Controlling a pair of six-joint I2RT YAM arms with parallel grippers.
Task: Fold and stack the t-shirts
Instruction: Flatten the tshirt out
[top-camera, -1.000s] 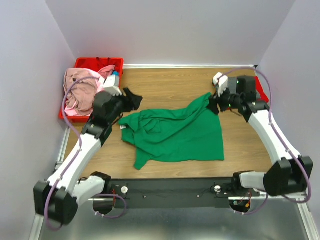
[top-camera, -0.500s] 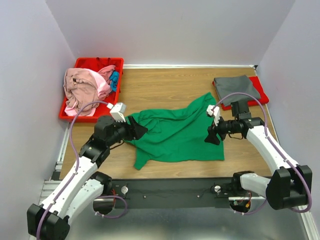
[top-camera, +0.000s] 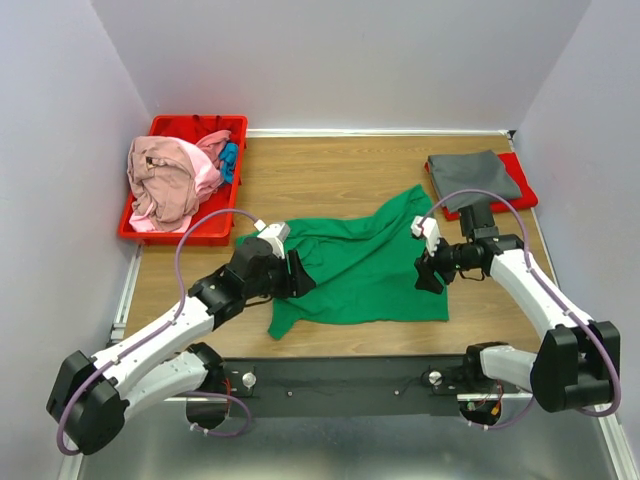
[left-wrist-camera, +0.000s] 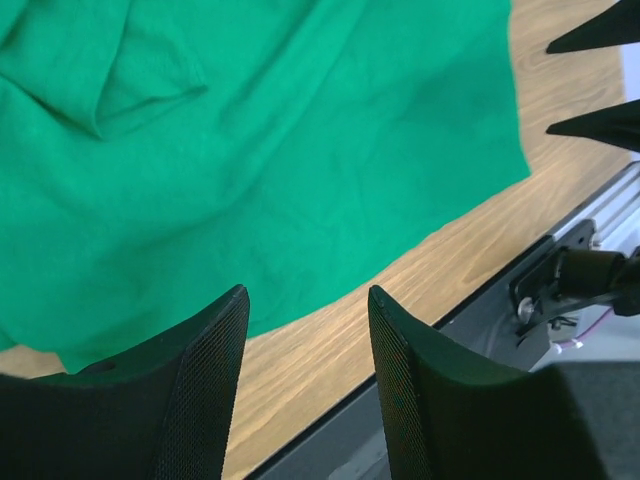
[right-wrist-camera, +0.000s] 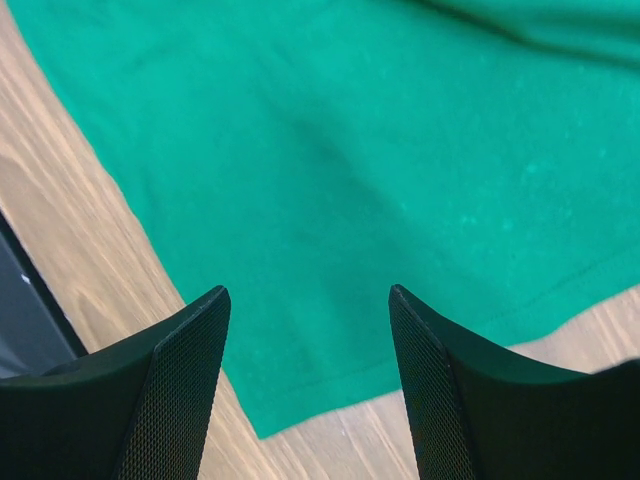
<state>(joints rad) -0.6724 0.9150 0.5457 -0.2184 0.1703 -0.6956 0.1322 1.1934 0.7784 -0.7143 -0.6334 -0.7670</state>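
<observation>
A large bright green t-shirt (top-camera: 365, 262) lies spread and rumpled on the wooden table, one sleeve pointing to the front left. My left gripper (top-camera: 300, 275) hovers open over its left part; in the left wrist view the green t-shirt (left-wrist-camera: 260, 150) fills the top and nothing is between the fingers (left-wrist-camera: 305, 292). My right gripper (top-camera: 428, 272) stands open over the right hem, above the near right corner of the green t-shirt (right-wrist-camera: 330, 180), with nothing between its fingers (right-wrist-camera: 308, 292). A folded dark grey t-shirt (top-camera: 475, 177) rests at the back right.
A red bin (top-camera: 195, 126) at the back left holds a heap of pink cloth (top-camera: 165, 182) and a bit of blue cloth (top-camera: 230, 158). The grey shirt lies on a folded red t-shirt. A black rail (top-camera: 340, 385) runs along the table's near edge.
My left arm swung from beside the red bin forward and right onto the green shirt's left part. My right arm came from the back right down to the shirt's right hem.
</observation>
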